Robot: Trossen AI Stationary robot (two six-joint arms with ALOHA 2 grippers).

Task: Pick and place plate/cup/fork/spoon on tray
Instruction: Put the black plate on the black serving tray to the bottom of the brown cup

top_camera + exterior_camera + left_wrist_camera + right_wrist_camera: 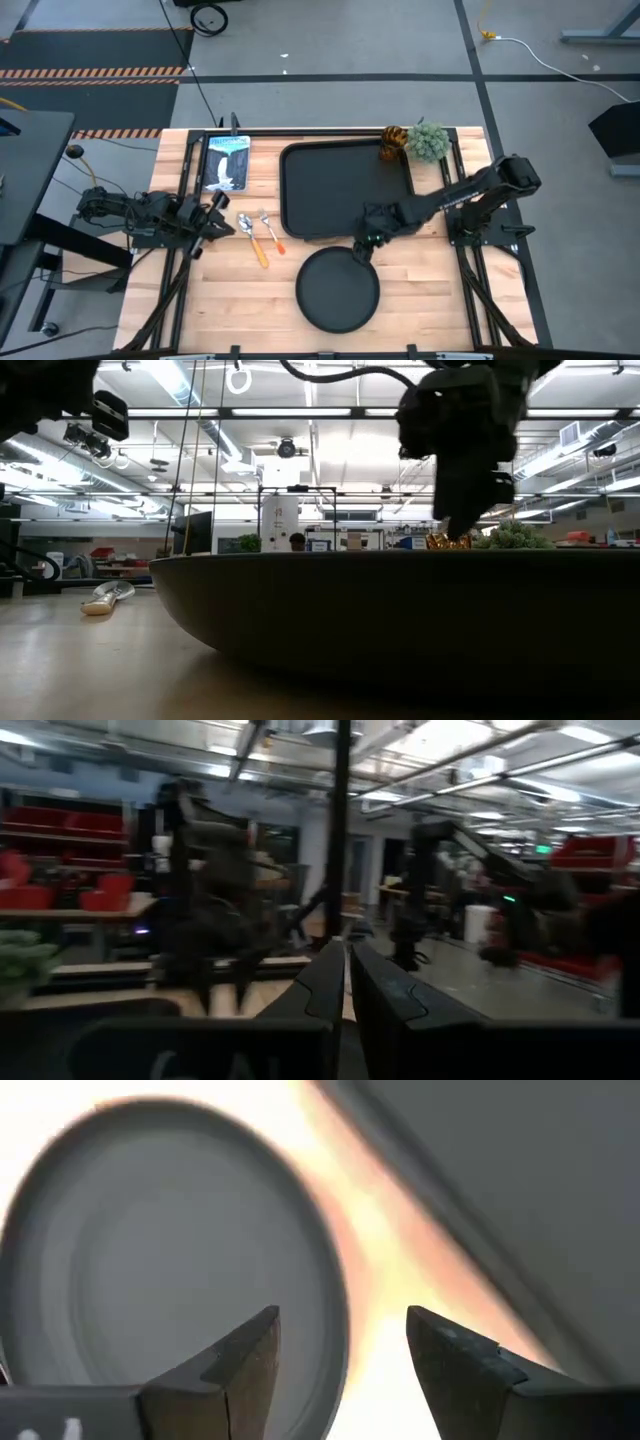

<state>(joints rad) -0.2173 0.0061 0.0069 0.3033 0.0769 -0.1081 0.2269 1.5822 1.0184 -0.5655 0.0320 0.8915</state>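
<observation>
Both jaws astride plate (170, 1250) rim — apart

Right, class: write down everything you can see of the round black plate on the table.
The plate is round, matte black, with a low raised rim and nothing on it. It lies flat on the wooden table, near the front edge, just in front of the black tray and apart from it. The right gripper hovers over its far rim, fingers open astride the edge. Whether they touch it cannot be told.
</observation>
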